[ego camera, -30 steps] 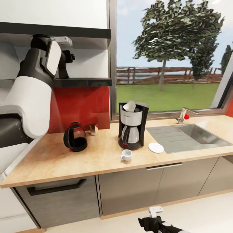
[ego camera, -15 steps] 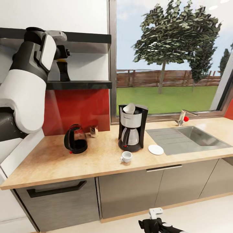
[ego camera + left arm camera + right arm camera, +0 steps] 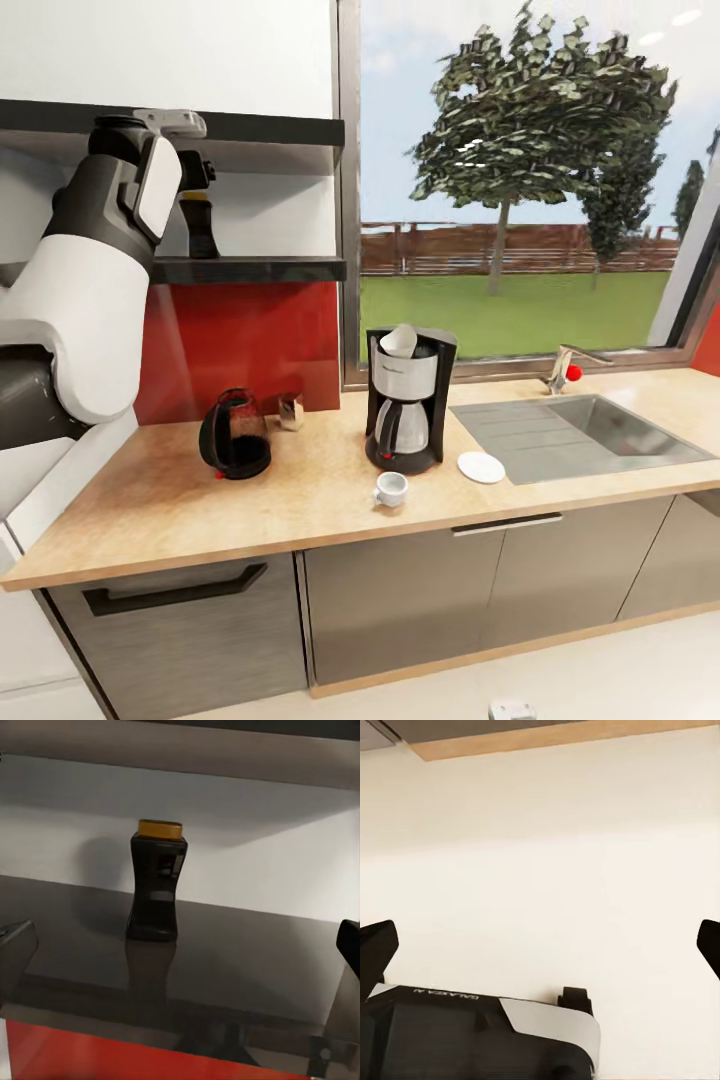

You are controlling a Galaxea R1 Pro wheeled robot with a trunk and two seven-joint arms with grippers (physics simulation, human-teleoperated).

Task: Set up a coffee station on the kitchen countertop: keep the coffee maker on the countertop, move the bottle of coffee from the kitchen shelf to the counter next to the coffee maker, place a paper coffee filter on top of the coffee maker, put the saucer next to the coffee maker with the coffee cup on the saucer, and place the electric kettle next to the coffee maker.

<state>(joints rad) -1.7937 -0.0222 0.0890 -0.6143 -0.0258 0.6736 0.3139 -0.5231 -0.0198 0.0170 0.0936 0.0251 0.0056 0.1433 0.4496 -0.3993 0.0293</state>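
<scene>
Nearest on the counter (image 3: 180, 500) stands the cup (image 3: 390, 489), close to the front edge, with the saucer (image 3: 481, 467) lying empty just beside it toward the sink (image 3: 590, 430); the two are apart. Right behind them is the coffee maker (image 3: 405, 400), a filter (image 3: 399, 340) tilted in its top. Further left, well apart from the maker, sits the kettle (image 3: 233, 435), and just beside that, against the red wall, a small brownish box (image 3: 291, 410). Up on the dark shelf (image 3: 250, 268) the coffee bottle (image 3: 156, 889) stands upright, yellow-capped, alone against the white wall. The raised left arm (image 3: 90, 290) hides the shelf's left part; its left tool (image 3: 180, 945) is spread open, fingertips at the two edges of the wrist view, with the bottle between them but further back and untouched. The right tool (image 3: 540, 945) hangs low over the pale floor (image 3: 540, 855), fingers likewise wide apart and holding nothing.
</scene>
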